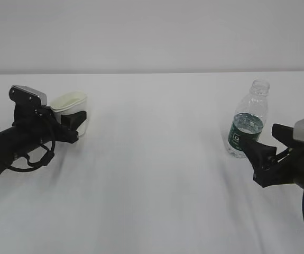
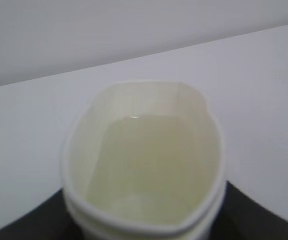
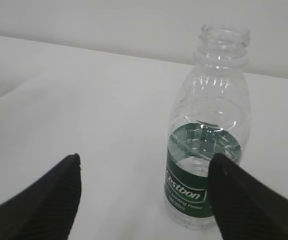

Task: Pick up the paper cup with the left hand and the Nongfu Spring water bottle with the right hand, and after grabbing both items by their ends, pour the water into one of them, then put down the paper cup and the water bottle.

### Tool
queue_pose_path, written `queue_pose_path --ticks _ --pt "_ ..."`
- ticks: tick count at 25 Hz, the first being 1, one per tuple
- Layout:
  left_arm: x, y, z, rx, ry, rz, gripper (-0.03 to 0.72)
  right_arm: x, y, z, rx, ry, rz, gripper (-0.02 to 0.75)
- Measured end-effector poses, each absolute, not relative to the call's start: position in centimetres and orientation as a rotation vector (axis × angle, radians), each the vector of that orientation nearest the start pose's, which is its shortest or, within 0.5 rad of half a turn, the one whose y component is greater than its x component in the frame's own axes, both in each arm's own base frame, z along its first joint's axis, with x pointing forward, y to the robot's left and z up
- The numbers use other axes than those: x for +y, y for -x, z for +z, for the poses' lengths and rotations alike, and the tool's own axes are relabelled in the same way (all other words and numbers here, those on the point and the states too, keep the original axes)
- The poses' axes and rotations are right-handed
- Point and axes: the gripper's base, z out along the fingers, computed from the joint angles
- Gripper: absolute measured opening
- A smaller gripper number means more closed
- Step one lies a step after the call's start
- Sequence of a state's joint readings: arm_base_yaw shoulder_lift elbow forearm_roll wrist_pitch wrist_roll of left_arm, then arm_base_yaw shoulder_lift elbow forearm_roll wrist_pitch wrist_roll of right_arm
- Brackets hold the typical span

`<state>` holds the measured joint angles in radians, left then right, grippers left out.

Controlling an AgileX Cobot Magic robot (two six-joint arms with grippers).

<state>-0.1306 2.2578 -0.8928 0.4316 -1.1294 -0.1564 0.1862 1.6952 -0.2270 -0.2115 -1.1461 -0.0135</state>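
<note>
Squeezing the paper cup [image 2: 144, 165] oval (water [image 2: 149, 165] inside)

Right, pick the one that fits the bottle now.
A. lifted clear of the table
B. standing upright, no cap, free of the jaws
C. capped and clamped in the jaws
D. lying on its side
B: the bottle stands upright on the table with an open neck, and the right gripper sits just short of it, jaws spread and not closed on it.

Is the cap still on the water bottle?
No, the water bottle has a bare, open threaded neck in the right wrist view, with no cap on it.
</note>
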Motion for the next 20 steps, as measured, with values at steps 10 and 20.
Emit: queue_pose_path --ticks 10,20 --pt "-8.51 -37.6 6.16 1.72 -0.441 -0.417 0.382 5.99 -22.16 13.47 1.772 0.399 0.239 0.588" --pt "-8.53 -37.57 6.04 1.718 -0.442 -0.42 0.382 6.04 -22.14 13.47 1.771 0.405 0.242 0.588"
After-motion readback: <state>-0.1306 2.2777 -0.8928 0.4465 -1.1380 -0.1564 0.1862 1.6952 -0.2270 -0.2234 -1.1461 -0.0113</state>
